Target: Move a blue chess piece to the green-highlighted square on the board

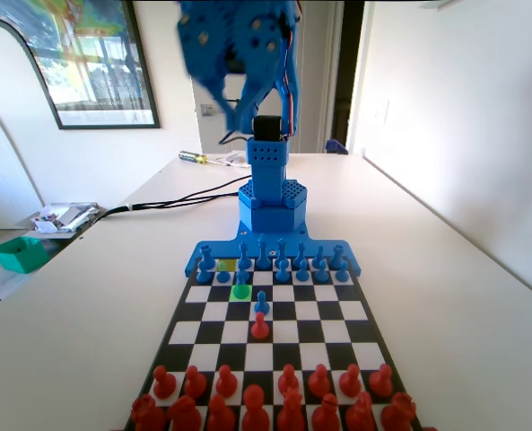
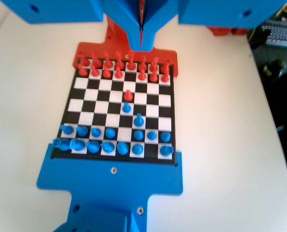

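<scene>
Already a knight (image 1: 241,277) stands on the green square (image 1: 241,291), near the board's (image 1: 364,337) blue end. Pincer (image 2: 141,44) hangs high, jaws together, empty, seemingly clear of the pieces.

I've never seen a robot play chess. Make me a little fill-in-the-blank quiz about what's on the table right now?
1. On the board, the pieces nearest the fixed camera are ___.
2. In the wrist view the gripper hangs above the board with its jaws ___, nothing between them.
3. Mid-board, the lone red pawn faces a neighbouring pawn coloured ___.
4. The bright highlighted square is ___.

Missing words: red; shut; blue; green.
</scene>
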`<state>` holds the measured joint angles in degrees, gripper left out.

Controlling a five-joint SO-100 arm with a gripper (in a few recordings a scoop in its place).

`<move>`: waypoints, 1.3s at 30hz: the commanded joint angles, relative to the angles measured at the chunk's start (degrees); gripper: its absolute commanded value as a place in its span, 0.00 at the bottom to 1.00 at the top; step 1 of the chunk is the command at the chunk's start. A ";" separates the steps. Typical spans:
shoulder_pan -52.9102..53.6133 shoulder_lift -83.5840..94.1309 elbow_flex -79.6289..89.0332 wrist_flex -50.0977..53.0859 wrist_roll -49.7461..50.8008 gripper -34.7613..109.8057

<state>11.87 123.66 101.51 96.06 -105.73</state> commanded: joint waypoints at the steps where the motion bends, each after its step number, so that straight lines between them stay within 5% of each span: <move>1: -0.88 9.49 0.00 3.52 -0.53 0.25; 19: -7.82 39.81 19.95 1.85 0.44 0.25; 39: -8.88 49.22 22.94 -5.54 2.11 0.25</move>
<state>3.16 171.83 124.72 91.05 -103.18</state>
